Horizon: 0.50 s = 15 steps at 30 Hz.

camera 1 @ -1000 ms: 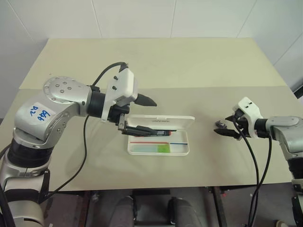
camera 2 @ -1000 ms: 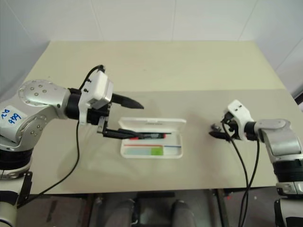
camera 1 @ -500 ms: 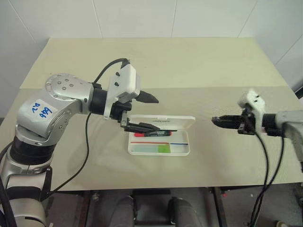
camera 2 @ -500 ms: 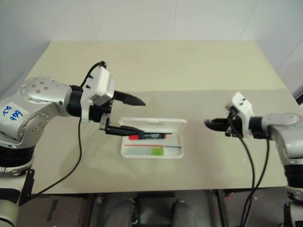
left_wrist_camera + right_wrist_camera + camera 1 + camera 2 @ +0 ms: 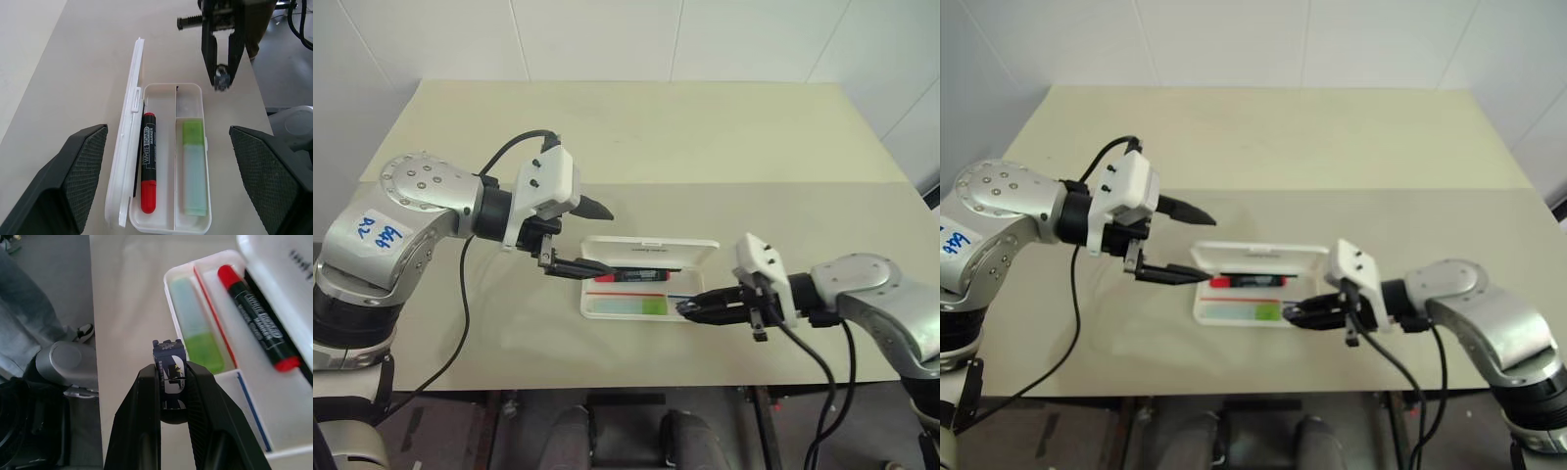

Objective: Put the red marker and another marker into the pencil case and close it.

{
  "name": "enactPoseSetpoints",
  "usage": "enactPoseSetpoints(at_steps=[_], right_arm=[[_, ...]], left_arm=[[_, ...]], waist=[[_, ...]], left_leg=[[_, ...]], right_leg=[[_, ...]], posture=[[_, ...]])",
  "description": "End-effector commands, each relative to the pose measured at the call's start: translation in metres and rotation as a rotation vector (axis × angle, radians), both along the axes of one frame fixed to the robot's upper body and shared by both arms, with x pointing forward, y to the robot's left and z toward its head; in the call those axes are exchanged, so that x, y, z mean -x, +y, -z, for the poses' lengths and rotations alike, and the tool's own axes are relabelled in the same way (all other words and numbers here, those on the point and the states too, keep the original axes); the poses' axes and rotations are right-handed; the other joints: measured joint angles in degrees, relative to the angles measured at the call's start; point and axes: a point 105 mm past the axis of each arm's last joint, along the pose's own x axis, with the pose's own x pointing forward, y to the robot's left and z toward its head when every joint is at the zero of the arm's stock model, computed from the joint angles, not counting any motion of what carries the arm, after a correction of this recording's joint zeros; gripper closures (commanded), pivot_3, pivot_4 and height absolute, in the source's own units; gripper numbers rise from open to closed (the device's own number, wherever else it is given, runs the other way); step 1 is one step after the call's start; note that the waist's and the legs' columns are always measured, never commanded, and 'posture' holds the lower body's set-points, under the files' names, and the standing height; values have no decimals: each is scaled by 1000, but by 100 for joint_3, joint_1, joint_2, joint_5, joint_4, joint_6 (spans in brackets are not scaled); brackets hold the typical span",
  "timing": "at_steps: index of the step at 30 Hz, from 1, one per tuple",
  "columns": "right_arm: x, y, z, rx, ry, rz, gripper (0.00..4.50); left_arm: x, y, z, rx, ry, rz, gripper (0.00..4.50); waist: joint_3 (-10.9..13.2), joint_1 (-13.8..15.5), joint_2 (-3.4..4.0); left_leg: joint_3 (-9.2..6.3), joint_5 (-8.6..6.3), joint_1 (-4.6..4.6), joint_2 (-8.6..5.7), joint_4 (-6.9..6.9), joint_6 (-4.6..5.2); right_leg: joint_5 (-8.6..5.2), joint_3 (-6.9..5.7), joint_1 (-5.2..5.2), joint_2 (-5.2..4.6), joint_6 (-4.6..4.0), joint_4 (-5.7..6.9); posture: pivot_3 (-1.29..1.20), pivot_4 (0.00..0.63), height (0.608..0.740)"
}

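Beside the pencil case [image 5: 646,290], at its end nearest the robot's right arm, the right gripper [image 5: 690,309] has its fingers closed on a small dark clip [image 5: 168,373], tips just off the case's near corner. Both task items lie inside the open case: the red marker [image 5: 148,169] in the compartment next to the raised lid [image 5: 128,147], the green highlighter [image 5: 194,166] in the compartment away from the lid. Left gripper [image 5: 592,235] hangs over the opposite end of the case, fingers spread wide and holding nothing.

Risks, as judged: the clip may slip from a narrow pinch and fall beside the case or onto the highlighter; the right fingertips, so close to the case wall, may nudge the light case along the table [image 5: 636,137]; a lid pushed down while the right gripper is at the rim would catch on it. Nothing else stands near the case.
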Motion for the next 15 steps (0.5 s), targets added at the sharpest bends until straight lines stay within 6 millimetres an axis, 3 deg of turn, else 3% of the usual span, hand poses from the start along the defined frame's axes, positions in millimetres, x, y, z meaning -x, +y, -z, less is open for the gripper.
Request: enactPoseSetpoints(at_steps=[1, 10, 15], right_arm=[[-9, 0, 3, 69, -95, -8, 4128], [-19, -3, 11, 115, -123, -11, 4128], [-23, -2, 11, 101, -123, 1, 2417]], left_arm=[[3, 2, -3, -5, -27, -10, 243], [3, 4, -3, -1, -27, -27, 243], [3, 4, -3, -2, -28, -34, 243]], waist=[[0, -8, 0], [0, -16, 0], [0, -17, 0]], left_leg=[[0, 0, 1, 1, -1, 0], [2, 0, 1, 2, -3, 0], [2, 0, 1, 2, -3, 0]], right_leg=[[0, 0, 0, 1, 0, 0], [0, 1, -4, 2, 0, 3], [0, 1, -4, 2, 0, 2]], posture=[[0, 150, 740], [0, 150, 740], [0, 150, 740]])
